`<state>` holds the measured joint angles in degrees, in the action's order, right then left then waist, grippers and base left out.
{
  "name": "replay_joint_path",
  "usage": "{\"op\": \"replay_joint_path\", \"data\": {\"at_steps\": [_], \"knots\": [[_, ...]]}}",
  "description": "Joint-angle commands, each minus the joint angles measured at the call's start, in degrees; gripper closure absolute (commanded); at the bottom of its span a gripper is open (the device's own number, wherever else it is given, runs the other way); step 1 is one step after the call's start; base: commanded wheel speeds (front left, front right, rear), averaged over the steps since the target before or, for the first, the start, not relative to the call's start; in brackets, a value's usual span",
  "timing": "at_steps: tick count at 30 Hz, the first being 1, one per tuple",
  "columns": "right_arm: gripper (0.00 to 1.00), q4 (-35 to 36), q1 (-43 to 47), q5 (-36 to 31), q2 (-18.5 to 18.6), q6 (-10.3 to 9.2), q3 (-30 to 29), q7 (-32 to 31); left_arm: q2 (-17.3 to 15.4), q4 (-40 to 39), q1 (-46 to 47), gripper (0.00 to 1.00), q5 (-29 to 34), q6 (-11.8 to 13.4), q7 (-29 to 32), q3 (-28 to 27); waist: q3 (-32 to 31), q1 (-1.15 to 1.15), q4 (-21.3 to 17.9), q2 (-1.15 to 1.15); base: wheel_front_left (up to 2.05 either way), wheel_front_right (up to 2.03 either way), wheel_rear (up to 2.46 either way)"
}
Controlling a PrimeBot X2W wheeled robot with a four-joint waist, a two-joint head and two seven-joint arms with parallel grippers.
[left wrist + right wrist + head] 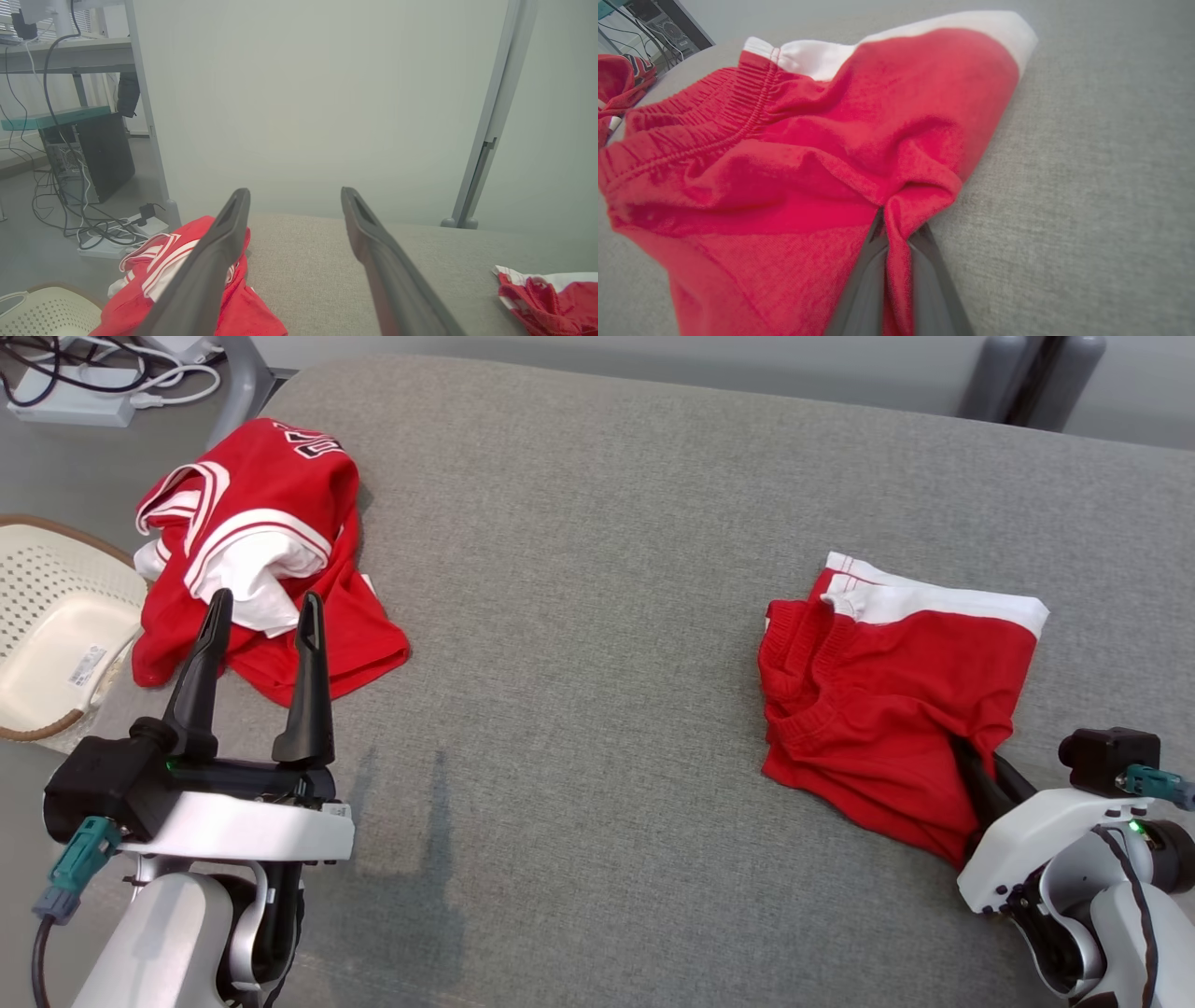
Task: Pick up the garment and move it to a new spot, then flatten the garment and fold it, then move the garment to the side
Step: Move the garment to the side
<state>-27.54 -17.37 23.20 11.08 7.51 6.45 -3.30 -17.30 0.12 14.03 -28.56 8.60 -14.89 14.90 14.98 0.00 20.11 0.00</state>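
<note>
As folded red shorts (896,681) likely await moving aside, fold is pinched tight by right end effector (966,756); left end effector (265,600) is held open, idle.

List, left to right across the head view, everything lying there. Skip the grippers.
cream perforated basket → crumpled red jersey T-shirt → red shorts with a white band
</note>
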Motion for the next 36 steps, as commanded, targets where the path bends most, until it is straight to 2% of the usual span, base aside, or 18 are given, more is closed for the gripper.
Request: {"op": "replay_joint_path", "data": {"at_steps": [1,11,19,21,27,36], "knots": [[1.0,-0.87,0.33,0.25,0.74,-0.03,0.66,-0.6,0.23,0.12,0.58,0.0,0.53,-0.51,-0.17,-0.75,-0.2,0.0,-0.6,0.0,0.0,0.0,0.0],[1.0,3.42,0.13,-1.16,5.29,-0.03,5.4,-0.59,1.01,-0.55,-0.61,0.0,2.71,-1.92,-0.17,-3.31,0.5,0.0,-6.49,0.0,0.0,0.0,0.0],[1.0,6.24,-4.28,-1.42,11.76,-0.03,10.23,-1.29,0.4,-2.67,-0.6,0.0,3.89,-2.06,-0.15,-4.3,3.41,0.0,-15.84,0.0,0.0,0.0,0.0],[1.0,5.75,-6.74,-1.63,13.81,-0.03,11.08,-0.62,-0.58,-3.85,0.43,0.0,4.61,-2.16,0.63,-4.12,4.98,0.0,-19.85,0.0,0.0,0.0,0.0],[1.0,3.68,-12.06,-2.14,17.0,-0.03,11.62,1.85,-3.28,-7.05,2.91,0.0,5.95,-2.47,3.38,-3.81,8.46,0.0,-26.8,0.0,0.0,0.0,0.0],[1.0,-2.98,-20.54,-3.47,22.89,-0.03,12.62,6.69,-6.16,-11.84,7.6,0.0,7.72,-3.29,7.93,-2.63,14.78,0.0,-32.7,0.0,0.0,0.0,0.0]]}}
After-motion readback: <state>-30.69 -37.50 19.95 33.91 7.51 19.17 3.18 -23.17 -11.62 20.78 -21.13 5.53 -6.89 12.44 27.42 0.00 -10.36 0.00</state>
